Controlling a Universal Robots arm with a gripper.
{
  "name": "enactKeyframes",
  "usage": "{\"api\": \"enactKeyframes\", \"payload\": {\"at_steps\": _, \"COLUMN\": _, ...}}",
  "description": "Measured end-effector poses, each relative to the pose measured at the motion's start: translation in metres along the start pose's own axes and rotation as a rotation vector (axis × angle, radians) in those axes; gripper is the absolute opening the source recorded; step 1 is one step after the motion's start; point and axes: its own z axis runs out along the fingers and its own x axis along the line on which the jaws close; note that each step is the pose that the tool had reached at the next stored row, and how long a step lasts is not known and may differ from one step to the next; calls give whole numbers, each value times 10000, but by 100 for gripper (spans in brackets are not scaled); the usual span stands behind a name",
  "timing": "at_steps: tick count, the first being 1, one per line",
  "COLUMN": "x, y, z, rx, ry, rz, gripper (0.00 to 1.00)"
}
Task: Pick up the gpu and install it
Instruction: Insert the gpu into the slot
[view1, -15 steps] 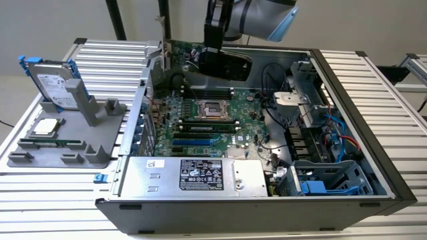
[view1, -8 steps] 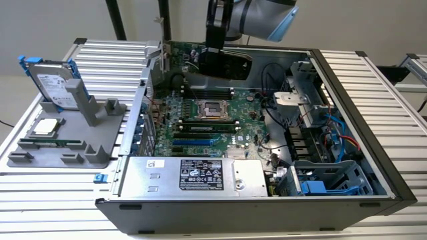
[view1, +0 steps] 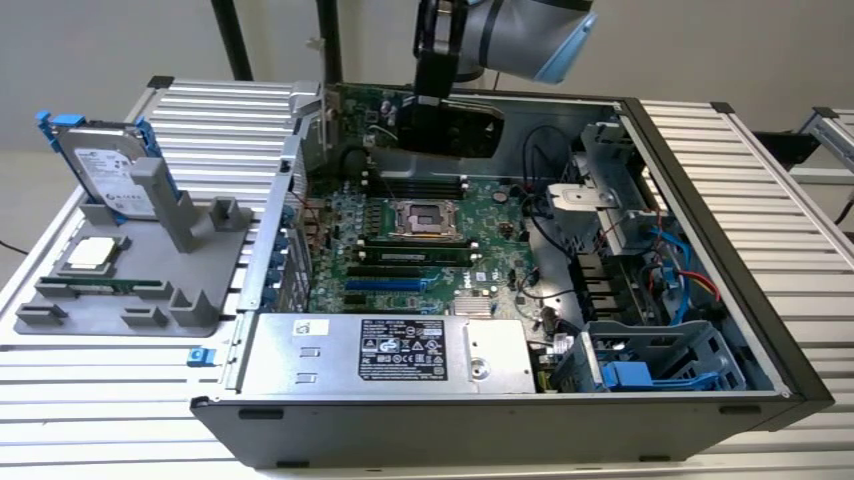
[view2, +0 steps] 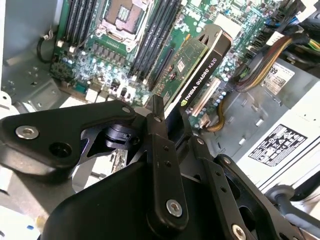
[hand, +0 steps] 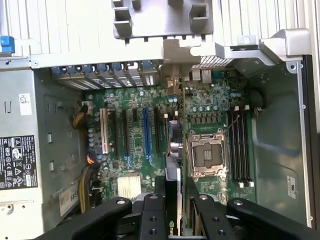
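**Status.** The gripper (view1: 434, 95) has its fingers closed on the gpu (view1: 454, 130), clamping the card by its upper edge. The gpu hangs on edge above the open case (view1: 747, 250), high over the motherboard (view1: 400, 260) between the CPU socket (view1: 430, 217) and the expansion slots. In the second wrist view the green face and the black shroud of the gpu (view2: 202, 65) both show ahead of the gripper (view2: 170, 117). The first wrist view shows the card (hand: 172, 175) edge-on, lying between the socket (hand: 205, 155) and the expansion slots (hand: 146, 132). Its lower edge does not touch the board.

**Procedure notes (judgement).**
1. Keep the card plumb. Any tilt would drive one corner of the connector edge in first.
2. Match the connector edge to one slot along its whole length. At present the card appears to sit beside the slots on the socket side, not over one.
3. Line the end bracket up with the rear openings (hand: 125, 77) on the exterior view's left wall.
4. Keep clear of the memory slots (hand: 239, 145) and the cables (view1: 541, 200).
5. Press straight down with an even, firm grip.
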Motion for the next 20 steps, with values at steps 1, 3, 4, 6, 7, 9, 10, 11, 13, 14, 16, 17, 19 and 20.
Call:
{"api": "enactKeyframes", "payload": {"at_steps": 1, "x": 0, "y": 0, "z": 0, "rx": -2, "ry": 5, "rz": -81, "gripper": 0}}
{"api": "enactKeyframes", "payload": {"at_steps": 3, "x": 0, "y": 0, "z": -1, "rx": -4, "ry": 13, "rz": -233, "gripper": 0}}
{"api": "enactKeyframes", "payload": {"at_steps": 4, "x": 0, "y": 0, "z": -1, "rx": -5, "ry": 17, "rz": -310, "gripper": 0}}
{"api": "enactKeyframes", "payload": {"at_steps": 6, "x": 0, "y": 0, "z": -2, "rx": -8, "ry": 26, "rz": -464, "gripper": 0}}
{"api": "enactKeyframes", "payload": {"at_steps": 7, "x": 0, "y": 0, "z": -2, "rx": -9, "ry": 31, "rz": -541, "gripper": 0}}
{"api": "enactKeyframes", "payload": {"at_steps": 9, "x": 0, "y": 0, "z": -2, "rx": -12, "ry": 39, "rz": -681, "gripper": 0}}
{"api": "enactKeyframes", "payload": {"at_steps": 10, "x": 0, "y": 0, "z": -3, "rx": -13, "ry": 42, "rz": -753, "gripper": 0}}
{"api": "enactKeyframes", "payload": {"at_steps": 11, "x": 0, "y": 0, "z": -3, "rx": -13, "ry": 44, "rz": -780, "gripper": 0}}
{"api": "enactKeyframes", "payload": {"at_steps": 13, "x": 0, "y": 0, "z": -3, "rx": -13, "ry": 45, "rz": -780, "gripper": 0}}
{"api": "enactKeyframes", "payload": {"at_steps": 14, "x": 0, "y": 0, "z": -3, "rx": -13, "ry": 45, "rz": -780, "gripper": 0}}
{"api": "enactKeyframes", "payload": {"at_steps": 16, "x": -1, "y": 0, "z": 9, "rx": 42, "ry": 43, "rz": -779, "gripper": 0}}
{"api": "enactKeyframes", "payload": {"at_steps": 17, "x": 0, "y": -1, "z": 16, "rx": 90, "ry": 41, "rz": -782, "gripper": 0}}
{"api": "enactKeyframes", "payload": {"at_steps": 19, "x": 0, "y": -2, "z": 33, "rx": 183, "ry": 39, "rz": -784, "gripper": 0}}
{"api": "enactKeyframes", "payload": {"at_steps": 20, "x": 0, "y": -3, "z": 42, "rx": 225, "ry": 37, "rz": -784, "gripper": 0}}
